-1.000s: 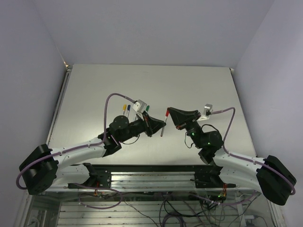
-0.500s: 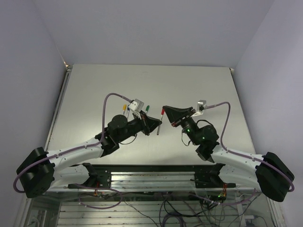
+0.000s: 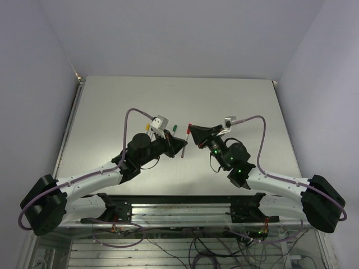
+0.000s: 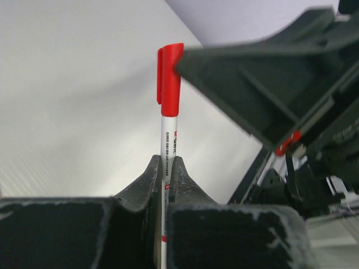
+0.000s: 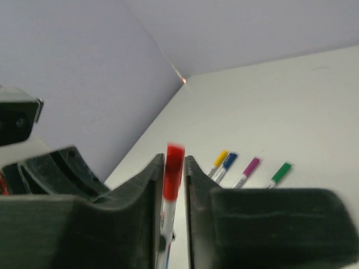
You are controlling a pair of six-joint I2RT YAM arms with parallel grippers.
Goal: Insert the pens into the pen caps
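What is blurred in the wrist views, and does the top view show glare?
Left wrist view: red cap and pen sharp. Right wrist view: the cap's top smeared, four capped pens behind fairly clear. Top view: even light, no glare on the table.

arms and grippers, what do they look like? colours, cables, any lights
The left arm and right arm both have white links between bulky black joints. A purple cable runs along each to a small light grey block at the wrist. The right arm shows green lights. The left gripper and right gripper are matte black with tapering, wedge-shaped fingers.
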